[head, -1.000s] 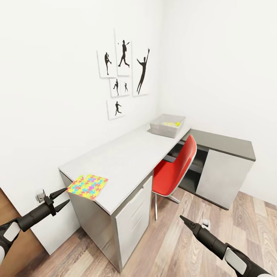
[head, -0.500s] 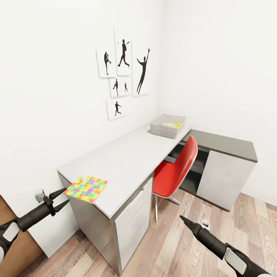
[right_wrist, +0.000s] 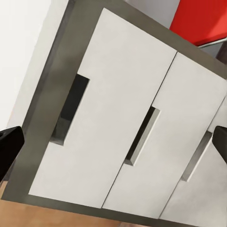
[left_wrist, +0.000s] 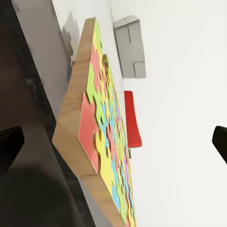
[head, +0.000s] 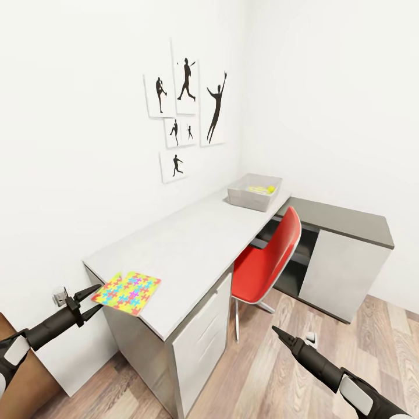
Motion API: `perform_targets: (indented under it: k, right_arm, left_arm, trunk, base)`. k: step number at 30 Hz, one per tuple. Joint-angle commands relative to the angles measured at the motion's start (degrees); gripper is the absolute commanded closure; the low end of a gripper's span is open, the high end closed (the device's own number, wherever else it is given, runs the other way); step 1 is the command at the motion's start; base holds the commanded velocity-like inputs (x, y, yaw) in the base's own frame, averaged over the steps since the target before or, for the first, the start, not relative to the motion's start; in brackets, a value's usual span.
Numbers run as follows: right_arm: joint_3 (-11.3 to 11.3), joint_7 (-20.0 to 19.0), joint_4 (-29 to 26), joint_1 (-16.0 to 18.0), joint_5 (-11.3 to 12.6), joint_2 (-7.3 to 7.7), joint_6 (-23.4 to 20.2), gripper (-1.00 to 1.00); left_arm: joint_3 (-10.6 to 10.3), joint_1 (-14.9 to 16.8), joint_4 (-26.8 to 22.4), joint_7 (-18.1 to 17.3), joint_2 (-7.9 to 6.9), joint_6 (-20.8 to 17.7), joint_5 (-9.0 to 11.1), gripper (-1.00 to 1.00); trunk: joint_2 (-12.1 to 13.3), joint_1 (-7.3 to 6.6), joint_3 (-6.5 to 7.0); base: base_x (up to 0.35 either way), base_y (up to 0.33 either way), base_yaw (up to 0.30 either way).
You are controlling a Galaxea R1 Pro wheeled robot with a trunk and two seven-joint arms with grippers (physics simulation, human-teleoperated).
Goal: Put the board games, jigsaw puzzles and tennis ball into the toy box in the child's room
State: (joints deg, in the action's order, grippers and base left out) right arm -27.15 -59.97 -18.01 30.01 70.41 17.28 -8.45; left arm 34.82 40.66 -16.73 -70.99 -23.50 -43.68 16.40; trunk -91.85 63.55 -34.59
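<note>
**A:** Where are the grippers at?

**B:** Left gripper (head: 93, 299) has its fingers spread apart, hovering right at the near corner of the jigsaw puzzle (head: 127, 291), holding nothing. Right gripper (head: 276, 330) hangs low at 5 o'clock over the wood floor (head: 273, 372); can't tell if it's parted or closed.

**A:** And the puzzle?

**B:** Flat on the table (head: 192, 244), at the near end, around 8 o'clock.

**A:** Toy box?

**B:** Toy box (head: 254, 191) sits at the table's far end, roughly 1 o'clock. Something yellow (head: 261, 188) inside, too small to identify. Red chair (head: 269, 262) tucked beside the drawers (right_wrist: 127, 127).
</note>
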Motion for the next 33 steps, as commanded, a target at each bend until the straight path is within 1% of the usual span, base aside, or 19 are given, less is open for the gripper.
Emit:
perform_targets:
  k: [1, 21, 22, 33]
  right_arm:
    - [-0.27, -0.14, -0.01, 0.04, 0.60, 0.04, -0.60, -1.00]
    - [-0.27, -0.14, -0.01, 0.04, 0.60, 0.05, -0.60, -1.00]
    - [-0.27, -0.14, -0.01, 0.04, 0.60, 0.04, -0.60, -1.00]
    - [-0.27, -0.14, -0.01, 0.04, 0.58, 0.04, -0.60, -1.00]
  left_arm:
    - [-0.01, 0.04, 0.03, -0.09, -0.06, -0.49, 0.21, -1.00]
    - [0.04, 0.04, 0.03, -0.12, -0.20, -0.92, 0.21, -1.00]
    - [0.05, 0.04, 0.03, -0.12, -0.21, -0.94, 0.21, 1.00]
    - [0.07, 0.04, 0.03, -0.12, -0.23, -0.97, 0.21, 1.00]
  trunk:
    - [-0.03, 0.00, -0.06]
    - [-0.03, 0.00, -0.06]
    - [-0.03, 0.00, -0.06]
    - [-0.03, 0.00, -0.06]
  base:
    - [0.007, 0.000, 0.000]
    - [0.001, 0.000, 0.000]
    - [0.000, 0.000, 0.000]
    - [0.000, 0.000, 0.000]
